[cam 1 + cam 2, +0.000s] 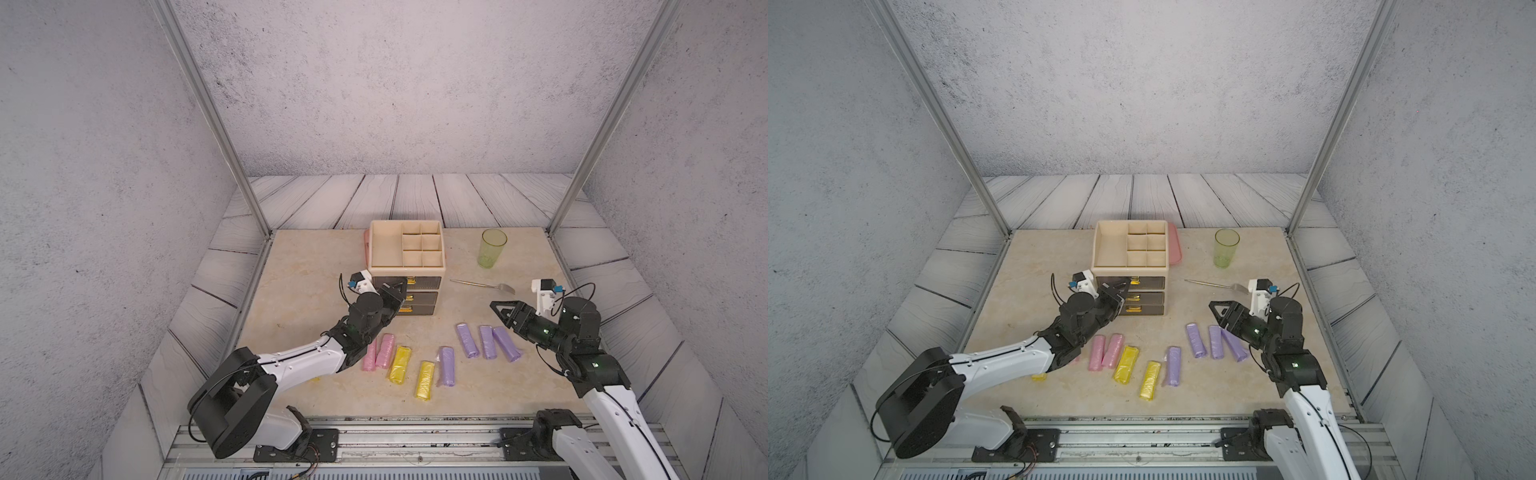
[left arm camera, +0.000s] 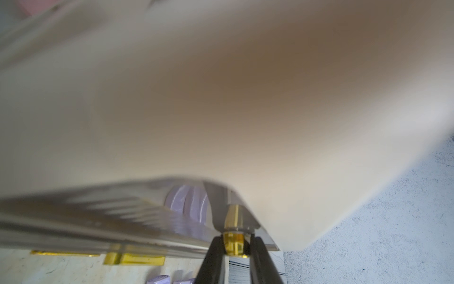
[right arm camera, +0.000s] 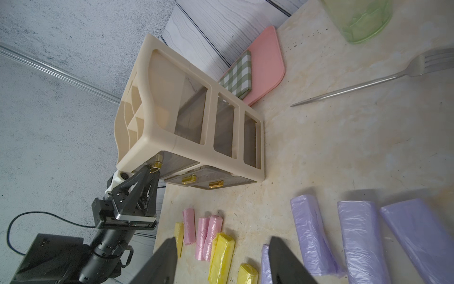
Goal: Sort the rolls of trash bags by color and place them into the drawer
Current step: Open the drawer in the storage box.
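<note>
In a top view, pastel pink [image 1: 380, 351], yellow [image 1: 400, 365] and purple rolls of trash bags [image 1: 467, 340] lie loose on the marbled bench [image 1: 311, 270], in front of a cream plastic drawer unit [image 1: 407, 271]. The left pincer [image 1: 400, 287] is at its smoky top drawer [image 1: 426, 283].

From the left wrist, the black fingers [image 2: 212, 255] sit clenched on that drawer's gold handle [image 2: 233, 216].

From the right wrist, the right pincer [image 3: 222, 243] hangs released and empty above the rolls.

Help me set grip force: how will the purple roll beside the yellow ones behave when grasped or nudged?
The purple roll looks like crinkly thin film: probably light and squashy. Lying on its side, it may roll if nudged crosswise.
</note>
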{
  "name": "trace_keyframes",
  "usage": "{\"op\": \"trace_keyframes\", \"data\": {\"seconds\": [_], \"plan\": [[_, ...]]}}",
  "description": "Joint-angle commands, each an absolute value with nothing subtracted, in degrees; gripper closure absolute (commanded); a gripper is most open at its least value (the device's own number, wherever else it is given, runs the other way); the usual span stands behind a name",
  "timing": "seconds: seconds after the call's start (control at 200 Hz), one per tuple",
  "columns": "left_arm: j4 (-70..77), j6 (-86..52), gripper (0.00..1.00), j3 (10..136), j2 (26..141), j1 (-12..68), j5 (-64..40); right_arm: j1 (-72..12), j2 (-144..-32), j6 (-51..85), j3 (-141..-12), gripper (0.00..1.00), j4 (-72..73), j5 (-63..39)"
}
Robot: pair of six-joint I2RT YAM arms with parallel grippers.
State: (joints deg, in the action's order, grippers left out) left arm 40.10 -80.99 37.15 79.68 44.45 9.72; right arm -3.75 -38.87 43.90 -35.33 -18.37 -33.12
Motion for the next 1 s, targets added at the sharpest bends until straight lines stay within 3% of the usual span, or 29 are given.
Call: {"op": "trace_keyframes", "data": {"seconds": [0.0, 0.155, 0.821, 0.996], "plan": [[40.16, -79.26, 0.89, 39.26, 80.33, 44.58, 9.26, -3.95, -37.93, 44.27, -34.38, 0.37, -18.11, -34.21], [40.89, -81.37, 0.94, 38.02, 79.62, 44.91, 8.65, -3.88, -37.31, 43.86, -34.1, 0.37, -18.54, -33.75], [36.47, -91.13, 0.94, 27.0, 69.86, 47.55, 9.68, -3.95, -39.12, 46.49, -32.08, 0.39, -12.68, -36.26], [32.49, -92.02, 0.94, 24.69, 66.47, 47.55, 9.38, -6.39, -43.5, 42.58, -37.04, 0.39, -12.63, -36.09]]}}
